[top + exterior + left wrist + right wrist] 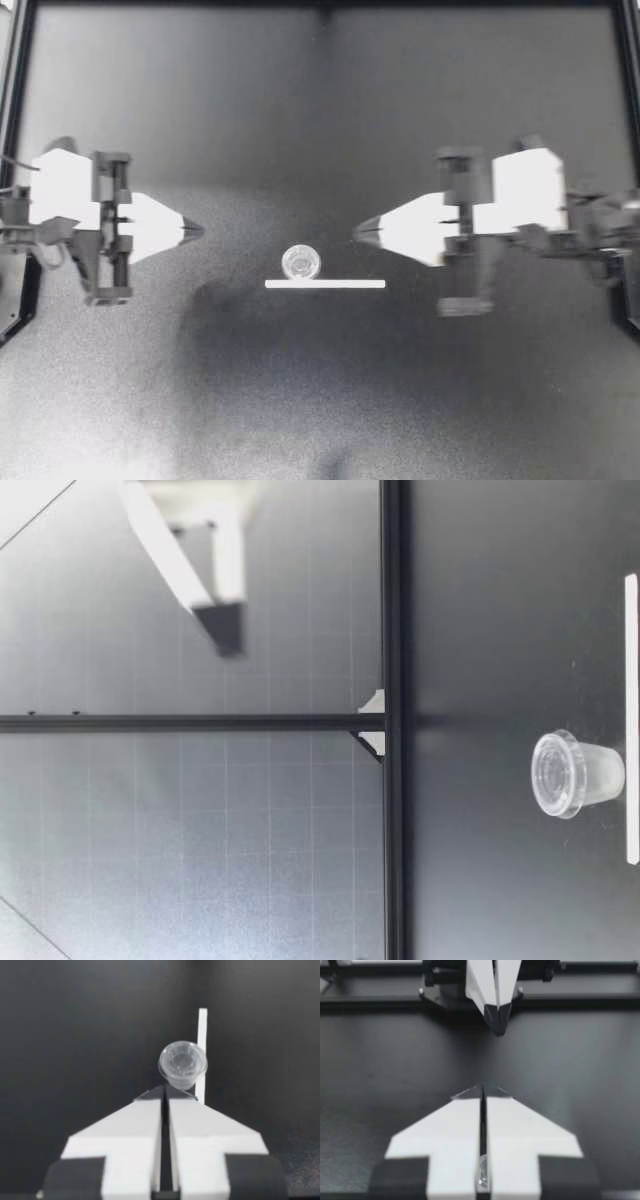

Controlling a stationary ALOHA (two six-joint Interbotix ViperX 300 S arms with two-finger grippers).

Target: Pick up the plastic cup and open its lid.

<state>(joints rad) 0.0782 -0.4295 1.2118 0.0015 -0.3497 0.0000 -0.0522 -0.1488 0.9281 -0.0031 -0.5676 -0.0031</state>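
Right gripper (481, 1088) jaws shut; left gripper (497, 1029) facing it, seemingly shut too

Nothing readable from my end, honestly. The plastic cup (300, 262) mid-table is clear, with no lettering I can make out (it's too small to tell anyway). The white strip (325, 284) just beside it looks blank, and the dark table (200, 380) shows no numbers or signs.

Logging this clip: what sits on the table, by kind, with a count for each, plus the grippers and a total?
Clear plastic cup: 1
White strip: 1
Grippers: 2, left gripper and right gripper, both shut and empty
Total: 4
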